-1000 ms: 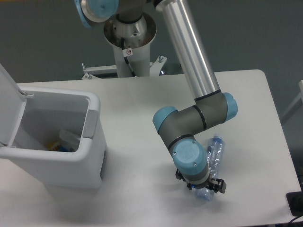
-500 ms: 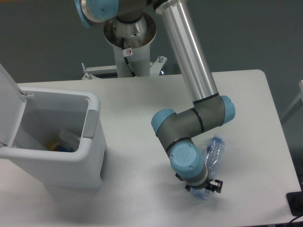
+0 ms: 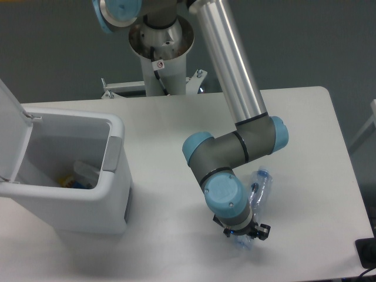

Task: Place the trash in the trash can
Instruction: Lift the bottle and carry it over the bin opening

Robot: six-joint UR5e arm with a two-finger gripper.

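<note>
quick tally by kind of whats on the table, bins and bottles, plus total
bin: 1
bottle: 1
total: 2

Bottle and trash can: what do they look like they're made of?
Bottle: clear thin plastic, glossy; the table shows through it, its wall looks crinkled, and it has a blue cap. Trash can: opaque white plastic, smooth, probably moulded, judging by the rounded corners and soft sheen; a grey panel sits at its rim. The gripper is over the bottle's lower end.
</note>
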